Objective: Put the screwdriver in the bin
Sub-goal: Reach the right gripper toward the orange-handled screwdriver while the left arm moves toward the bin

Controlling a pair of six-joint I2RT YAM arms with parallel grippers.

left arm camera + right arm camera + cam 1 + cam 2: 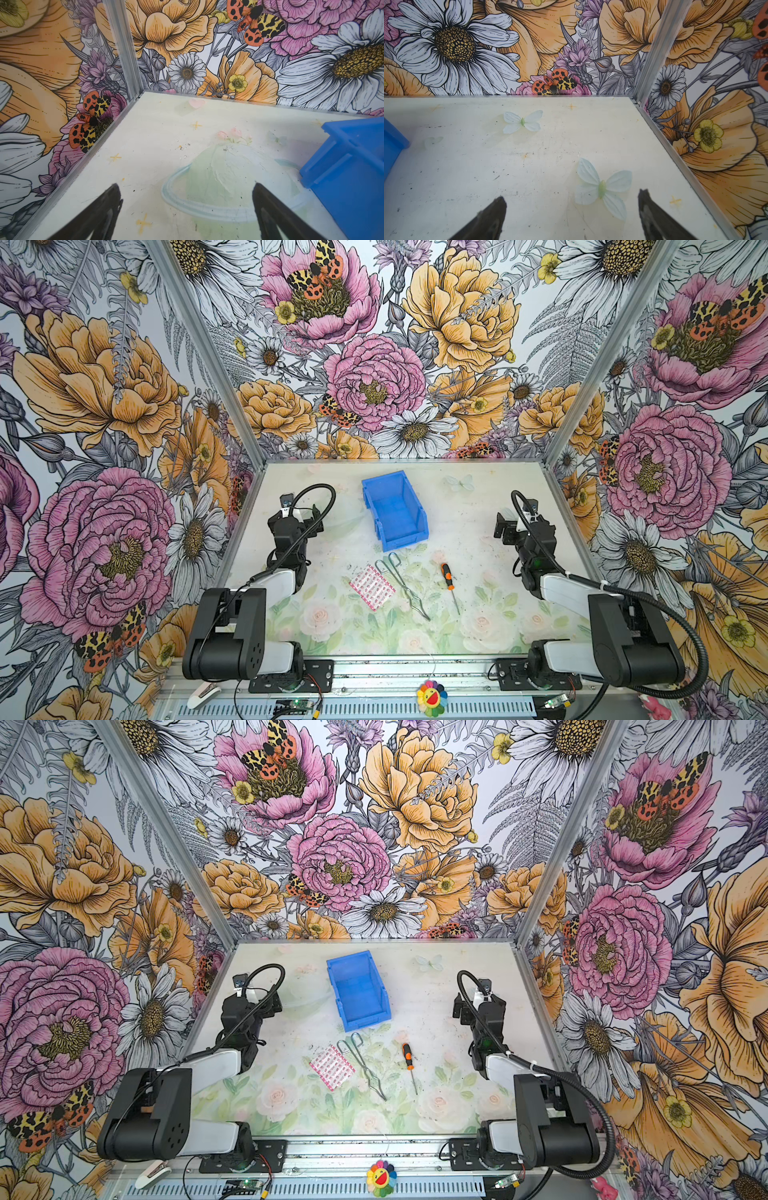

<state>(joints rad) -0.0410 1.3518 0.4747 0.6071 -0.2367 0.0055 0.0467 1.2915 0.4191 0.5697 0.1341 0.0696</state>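
The screwdriver (449, 581) (409, 1058), orange-and-black handle and thin silver shaft, lies flat on the floral mat right of centre, shaft toward the front. The blue bin (397, 514) (359, 992) stands behind it near the middle, holding nothing, with its lowered side facing the front. A corner of the bin (349, 176) (392, 145) shows in each wrist view. My left gripper (309, 516) (186, 185) hovers left of the bin, open, with only mat between its fingers. My right gripper (505, 526) (572, 194) is at the right, well away from the screwdriver, open and holding nothing.
Metal wire tongs (401, 585) and a pink-patterned packet (372, 587) lie left of the screwdriver, in front of the bin. Flowered walls with aluminium posts close in the table on the left, right and back. Both arm bases sit at the front edge.
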